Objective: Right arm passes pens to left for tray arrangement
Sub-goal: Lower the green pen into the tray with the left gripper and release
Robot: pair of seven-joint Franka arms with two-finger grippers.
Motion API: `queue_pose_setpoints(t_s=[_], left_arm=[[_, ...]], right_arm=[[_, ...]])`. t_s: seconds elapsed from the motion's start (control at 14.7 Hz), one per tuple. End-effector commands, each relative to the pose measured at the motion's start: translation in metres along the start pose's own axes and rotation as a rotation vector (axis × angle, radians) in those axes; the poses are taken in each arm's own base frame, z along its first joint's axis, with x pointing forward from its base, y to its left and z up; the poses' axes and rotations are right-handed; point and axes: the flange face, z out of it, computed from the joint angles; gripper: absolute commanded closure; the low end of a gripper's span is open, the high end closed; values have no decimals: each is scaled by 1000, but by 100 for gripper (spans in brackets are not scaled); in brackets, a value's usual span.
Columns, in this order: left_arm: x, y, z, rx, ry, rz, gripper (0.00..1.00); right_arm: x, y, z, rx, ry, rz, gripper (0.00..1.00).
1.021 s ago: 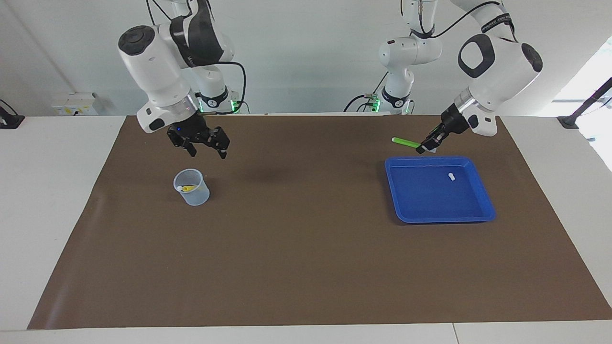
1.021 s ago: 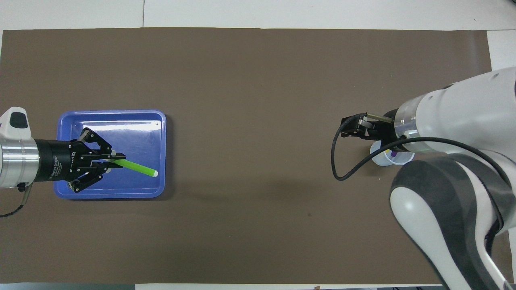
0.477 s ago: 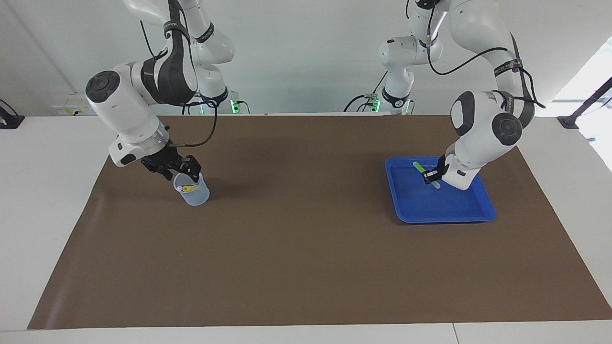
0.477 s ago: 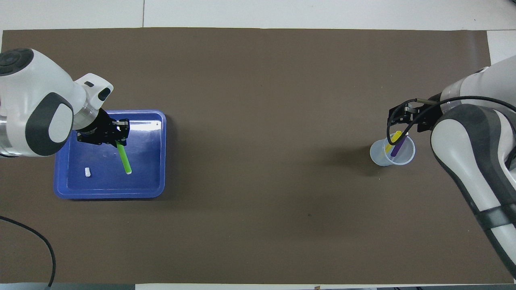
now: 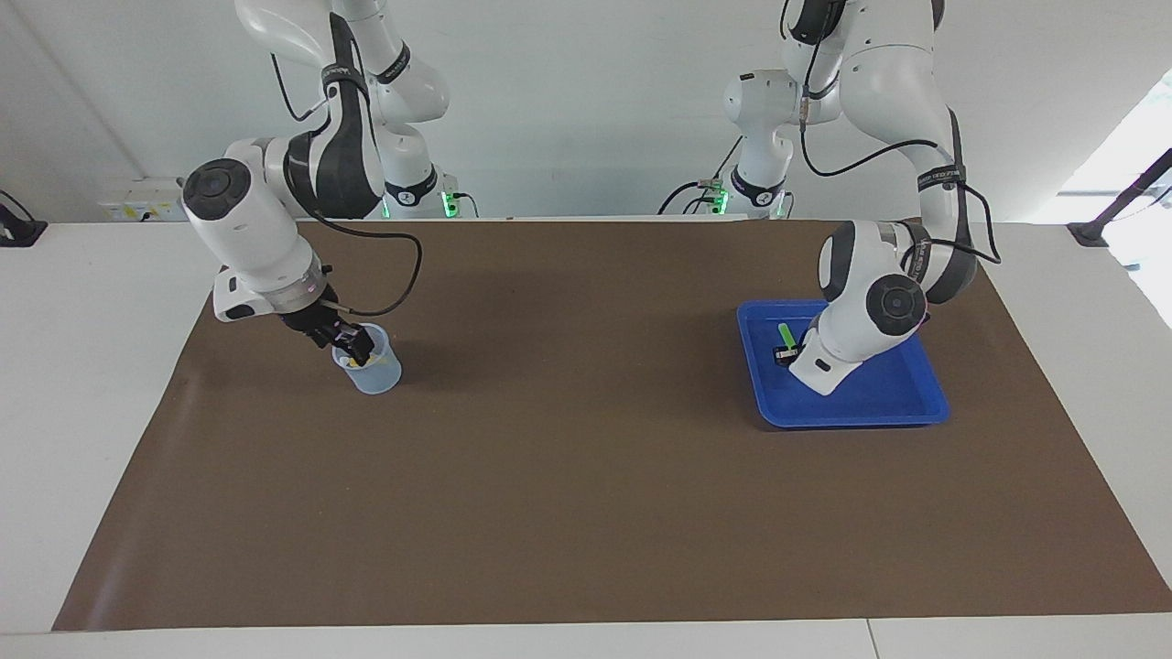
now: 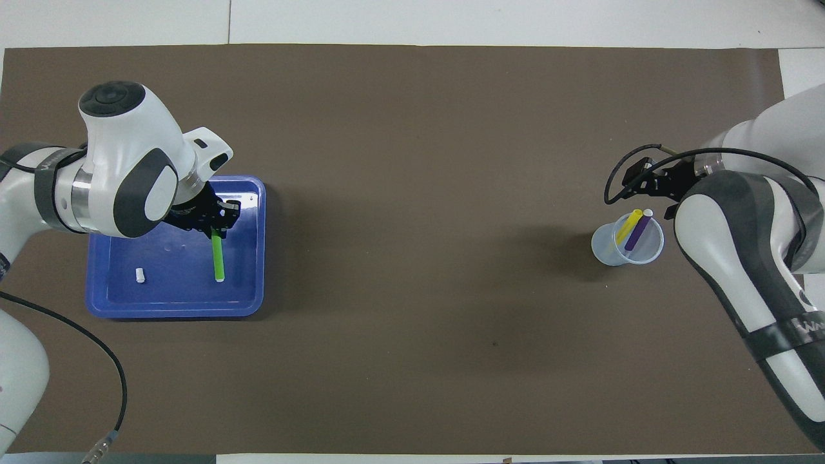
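Pen (image 6: 218, 258) lengthwise toward robots, in tray (image 6: 174, 306)

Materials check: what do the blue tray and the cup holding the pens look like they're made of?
Tray: looks like moulded plastic, glossy bright blue; pale highlights on its floor, rounded corners and raised rim.
Cup: probably thin translucent plastic, pale and slightly frosted; the yellow pen and purple pen show through its wall in the overhead view.
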Motion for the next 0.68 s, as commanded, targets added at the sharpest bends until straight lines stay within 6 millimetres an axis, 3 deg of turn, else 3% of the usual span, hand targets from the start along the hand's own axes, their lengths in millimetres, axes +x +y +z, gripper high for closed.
queue_pose_setpoints(t_s=[0.0,0.14,0.27,0.41,0.48,0.61], left_arm=[[-9,-9,15,17,-27,9,100],[-8,-11,16,14,-20,4,100],[-10,-11,22,12,-9,0,99],[-12,-10,28,10,1,0,25],[-11,-10,26,9,9,-2,11],[-11,-11,27,8,7,-2,10]], right_arm=[[-6,12,3,-41,28,87,11],[-5,14,1,-39,28,145,0],[-5,12,-2,-35,34,103,0],[-7,8,-3,-36,39,32,0],[-7,1,-6,-20,49,26,0],[-8,-3,-5,-9,58,191,3]])
